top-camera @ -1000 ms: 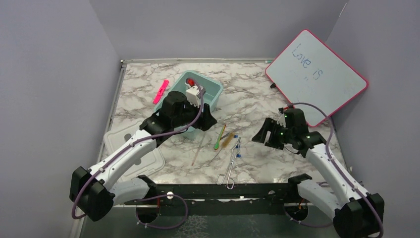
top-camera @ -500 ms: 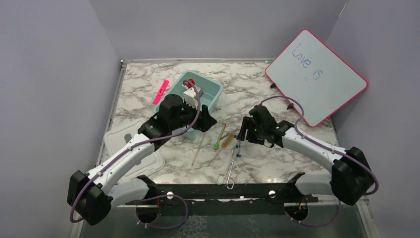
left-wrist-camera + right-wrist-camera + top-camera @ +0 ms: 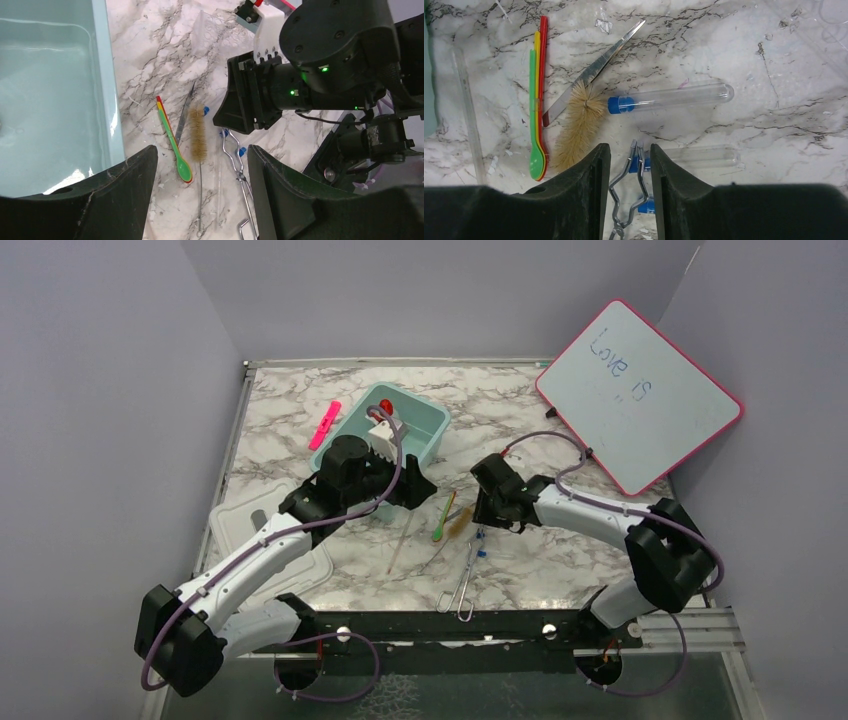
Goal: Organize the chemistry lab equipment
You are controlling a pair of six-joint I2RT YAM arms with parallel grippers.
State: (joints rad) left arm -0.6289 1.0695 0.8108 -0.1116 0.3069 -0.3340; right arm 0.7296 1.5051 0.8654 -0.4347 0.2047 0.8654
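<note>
The metal tongs (image 3: 638,172) lie on the marble with their tips between my right gripper's (image 3: 629,192) open fingers, not touching them. Two clear blue-capped tubes (image 3: 669,99) lie beside the tips. The tan-bristled brush (image 3: 581,125), the green-handled tool (image 3: 535,110) and a thin clear rod (image 3: 469,115) lie to the left. In the top view the right gripper (image 3: 482,512) hangs over this cluster. My left gripper (image 3: 418,485) is open and empty beside the teal bin (image 3: 425,425), above the green tool (image 3: 175,145) and brush (image 3: 198,140). The red dropper bulb (image 3: 386,405) is in the bin.
A pink marker (image 3: 324,424) lies left of the bin. The pink-framed whiteboard (image 3: 640,390) leans at the back right. A white lid (image 3: 245,525) lies at the front left under the left arm. The two grippers are close together over the tools.
My right arm has swung left from beside the whiteboard to over the tongs' tips. My left gripper has stayed beside the bin.
</note>
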